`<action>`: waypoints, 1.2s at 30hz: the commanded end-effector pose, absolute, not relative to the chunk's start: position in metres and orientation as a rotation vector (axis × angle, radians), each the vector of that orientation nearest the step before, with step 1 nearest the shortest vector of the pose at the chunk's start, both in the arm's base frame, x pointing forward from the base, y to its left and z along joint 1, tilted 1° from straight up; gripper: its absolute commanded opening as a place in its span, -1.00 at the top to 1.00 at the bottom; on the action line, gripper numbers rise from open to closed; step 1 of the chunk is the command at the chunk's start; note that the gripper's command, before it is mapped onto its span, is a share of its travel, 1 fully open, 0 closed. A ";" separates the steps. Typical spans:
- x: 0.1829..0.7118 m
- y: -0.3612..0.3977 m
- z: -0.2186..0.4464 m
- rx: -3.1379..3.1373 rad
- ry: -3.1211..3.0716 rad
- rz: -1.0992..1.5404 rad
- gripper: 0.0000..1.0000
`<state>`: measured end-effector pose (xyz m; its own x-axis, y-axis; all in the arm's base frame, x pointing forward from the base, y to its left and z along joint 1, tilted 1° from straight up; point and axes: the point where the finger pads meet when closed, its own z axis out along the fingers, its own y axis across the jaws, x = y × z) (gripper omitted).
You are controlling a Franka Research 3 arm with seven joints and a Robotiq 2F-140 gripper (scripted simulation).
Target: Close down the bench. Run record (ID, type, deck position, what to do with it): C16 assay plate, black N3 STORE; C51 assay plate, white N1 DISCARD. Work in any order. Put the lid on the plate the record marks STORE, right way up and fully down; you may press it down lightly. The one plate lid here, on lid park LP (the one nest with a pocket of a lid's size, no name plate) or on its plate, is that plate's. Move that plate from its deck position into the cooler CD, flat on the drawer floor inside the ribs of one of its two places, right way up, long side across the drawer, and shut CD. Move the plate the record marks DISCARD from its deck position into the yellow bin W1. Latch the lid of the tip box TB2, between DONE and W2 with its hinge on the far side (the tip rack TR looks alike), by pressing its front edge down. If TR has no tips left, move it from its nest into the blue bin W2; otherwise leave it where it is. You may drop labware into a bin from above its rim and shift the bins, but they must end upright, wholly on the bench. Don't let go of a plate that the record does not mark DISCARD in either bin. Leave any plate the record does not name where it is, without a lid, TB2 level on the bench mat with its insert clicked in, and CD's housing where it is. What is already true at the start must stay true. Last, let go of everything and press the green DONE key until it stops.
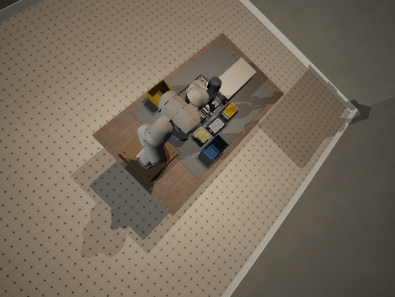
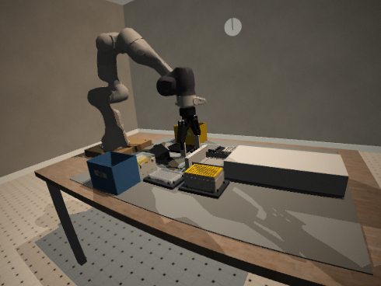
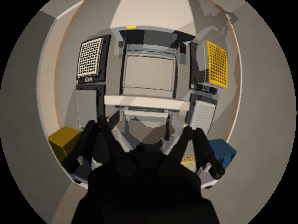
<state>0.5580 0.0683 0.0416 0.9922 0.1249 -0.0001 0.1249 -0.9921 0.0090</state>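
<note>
The hand (image 2: 189, 137) hangs wide open and empty above the middle of the bench (image 2: 272, 254), over the pale upright front bar of the device there. Judging by this, the hand has just risen from that bar; next comes a move away from the device, toward the nests on the yellow bin's side.
</note>
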 end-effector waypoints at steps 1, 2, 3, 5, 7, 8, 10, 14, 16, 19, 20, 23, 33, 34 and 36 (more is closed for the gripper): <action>0.556 0.068 0.046 3.126 0.205 -0.008 -0.73; 0.556 0.068 0.047 3.126 0.205 -0.008 -0.73; 0.556 0.068 0.049 3.126 0.205 -0.008 -0.73; 0.556 0.068 0.051 3.126 0.205 -0.008 -0.73; 0.556 0.068 0.054 3.126 0.205 -0.008 -0.73; 0.556 0.068 0.055 3.126 0.205 -0.008 -0.73; 0.556 0.068 0.058 3.126 0.205 -0.008 -0.73; 0.556 0.068 0.061 3.126 0.205 -0.008 -0.73; 0.556 0.068 0.063 3.126 0.205 -0.008 -0.73; 0.556 0.068 0.067 3.126 0.205 -0.008 -0.73; 0.556 0.068 0.069 3.126 0.205 -0.008 -0.73; 0.556 0.068 0.073 3.126 0.205 -0.008 -0.73; 0.557 0.068 0.083 3.126 0.205 -0.008 -0.73; 0.557 0.068 0.085 3.126 0.205 -0.008 -0.73; 0.557 0.068 0.087 3.126 0.205 -0.008 -0.73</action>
<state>0.5575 0.0685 0.0832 0.9923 0.1242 -0.0016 0.1242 -0.9922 0.0093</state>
